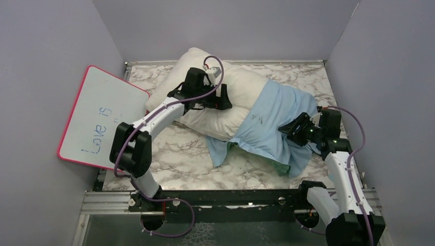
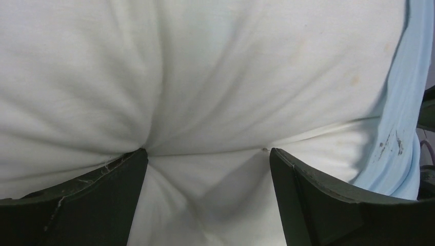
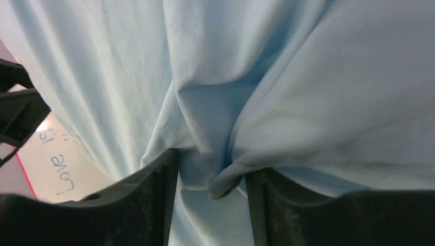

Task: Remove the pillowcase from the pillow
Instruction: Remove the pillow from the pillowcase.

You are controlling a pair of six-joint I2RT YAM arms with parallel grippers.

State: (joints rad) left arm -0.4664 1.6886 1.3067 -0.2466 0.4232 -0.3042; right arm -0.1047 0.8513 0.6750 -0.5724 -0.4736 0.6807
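Observation:
The cream-white pillow [image 1: 241, 89] lies at the back middle of the table, its right end still inside the light blue pillowcase [image 1: 272, 118]. My left gripper [image 1: 221, 98] is open, its jaws wide apart, with both fingertips pressed into the bare pillow [image 2: 215, 77] so the fabric dimples between them [image 2: 208, 154]. The pillowcase edge shows at the right of the left wrist view [image 2: 405, 102]. My right gripper [image 1: 290, 128] is half open, closing on a bunched fold of the pillowcase [image 3: 308, 77], which sits between the jaws [image 3: 211, 169]. A teal-green strip of the case's inner face shows at its near edge [image 1: 279, 169].
A pink-framed whiteboard [image 1: 102, 118] with blue writing leans at the left table edge; it also shows in the right wrist view [image 3: 56, 159]. Grey walls close in the table on three sides. The marble tabletop [image 1: 174, 159] lies in front of the pillow.

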